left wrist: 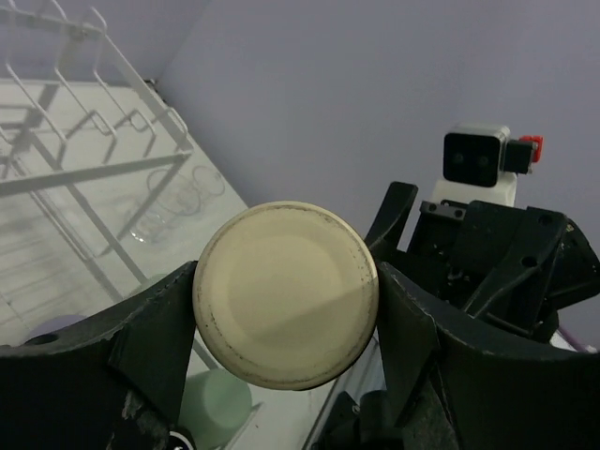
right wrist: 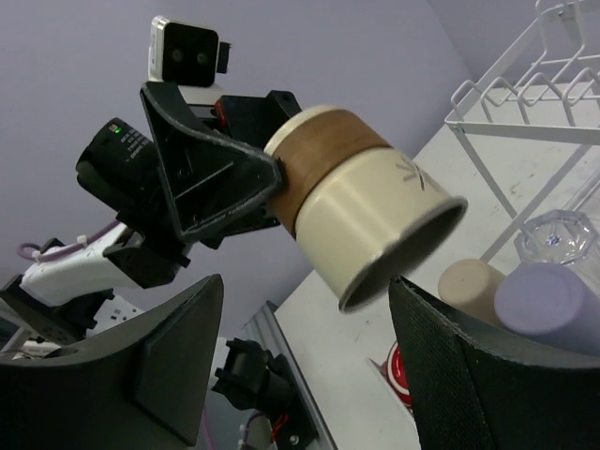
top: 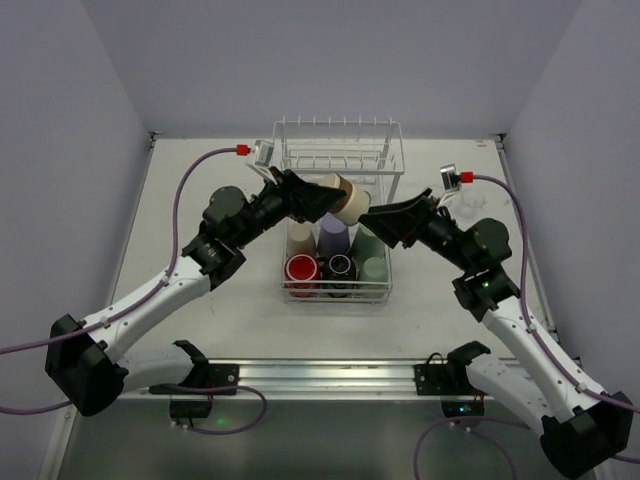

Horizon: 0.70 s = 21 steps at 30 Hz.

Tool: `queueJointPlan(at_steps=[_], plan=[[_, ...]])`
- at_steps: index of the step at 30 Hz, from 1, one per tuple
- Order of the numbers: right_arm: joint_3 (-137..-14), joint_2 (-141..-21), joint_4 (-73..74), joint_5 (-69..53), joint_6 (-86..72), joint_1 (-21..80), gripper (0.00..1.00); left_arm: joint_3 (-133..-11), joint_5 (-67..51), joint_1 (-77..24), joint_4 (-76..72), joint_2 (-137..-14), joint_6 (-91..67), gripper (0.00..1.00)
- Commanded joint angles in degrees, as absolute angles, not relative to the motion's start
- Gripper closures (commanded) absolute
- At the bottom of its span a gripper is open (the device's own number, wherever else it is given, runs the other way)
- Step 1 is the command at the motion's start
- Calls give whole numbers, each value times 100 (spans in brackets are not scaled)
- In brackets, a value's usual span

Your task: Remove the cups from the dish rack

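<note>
My left gripper (top: 330,202) is shut on a cream cup with a brown band (top: 348,198), held on its side above the white wire dish rack (top: 340,150). Its round base (left wrist: 286,293) fills the left wrist view between the fingers. The same cup (right wrist: 370,208) shows in the right wrist view, mouth towards my open, empty right gripper (right wrist: 305,356), which hovers just right of it (top: 372,222). In the rack's lower basket stand a tan cup (top: 299,238), a lavender cup (top: 334,236), pale green cups (top: 372,256), a red cup (top: 301,269) and a black cup (top: 341,267).
A clear tumbler (top: 472,203) stands on the table right of the rack, behind the right arm. Another clear cup (right wrist: 555,234) shows in the rack by the lavender cup (right wrist: 544,298). The rack's pronged upper shelf (left wrist: 84,122) rises behind the held cup.
</note>
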State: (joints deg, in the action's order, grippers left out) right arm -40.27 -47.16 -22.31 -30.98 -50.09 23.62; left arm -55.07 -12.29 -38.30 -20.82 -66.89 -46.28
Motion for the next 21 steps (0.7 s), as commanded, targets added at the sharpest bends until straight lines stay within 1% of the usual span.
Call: queueJointPlan(at_steps=[1, 3, 7, 8, 9, 10, 11, 12, 13, 14, 15, 18, 19, 20, 21], plan=[[-4298, -4851, -2742, -2830, -5036, 2574, 27, -5441, -1503, -4034, -3427, -6627, -5229, 57], [-4342, -4983, -2751, -2760, -5045, 2654, 27, -5309, -1599, -4095, -3821, -6671, -5387, 57], [-4316, -5089, -2926, -2690, -5071, 2760, 28, -5238, -1626, -4192, -4008, -6750, -5423, 57], [-4307, -5098, -2979, -2681, -5089, 2760, 32, -5169, -1626, -4210, -4086, -6759, -5440, 57], [-4307, -5115, -3084, -2681, -5106, 2768, 37, -5151, -1626, -4253, -4113, -6759, -5440, 55], [-4289, -5124, -3155, -2672, -5133, 2777, 45, -5150, -1635, -4263, -4096, -6776, -5432, 53], [-4263, -5107, -3251, -2672, -5211, 2769, 53, -5159, -1652, -4263, -3974, -6785, -5406, 48], [-4210, -5089, -3443, -2663, -5255, 2777, 72, -5185, -1661, -4263, -3894, -6759, -5327, 35], [-4193, -5080, -3498, -2646, -5282, 2769, 82, -5203, -1652, -4263, -3798, -6741, -5265, 27], [-4192, -5054, -3515, -2619, -5274, 2777, 90, -5221, -1618, -4271, -3527, -6706, -5178, 20], [-4184, -5036, -3446, -2602, -5239, 2777, 100, -5247, -1565, -4271, -3342, -6645, -5003, 10], [-4428, -4931, -2903, -2540, -4897, 2777, 100, -5378, -1364, -4271, -2560, -6417, -4468, 0], [-4569, -4896, -1969, -2505, -4695, 2777, 100, -5553, -1275, -4263, -2288, -6346, -4265, 0], [-4692, -4808, -1455, -2357, -4267, 2769, 100, -5668, -1153, -4263, -1606, -6276, -4036, 0], [-4893, -4747, -424, -2199, -4054, 2769, 100, -5799, -882, -4271, -1208, -6119, -3547, 0]])
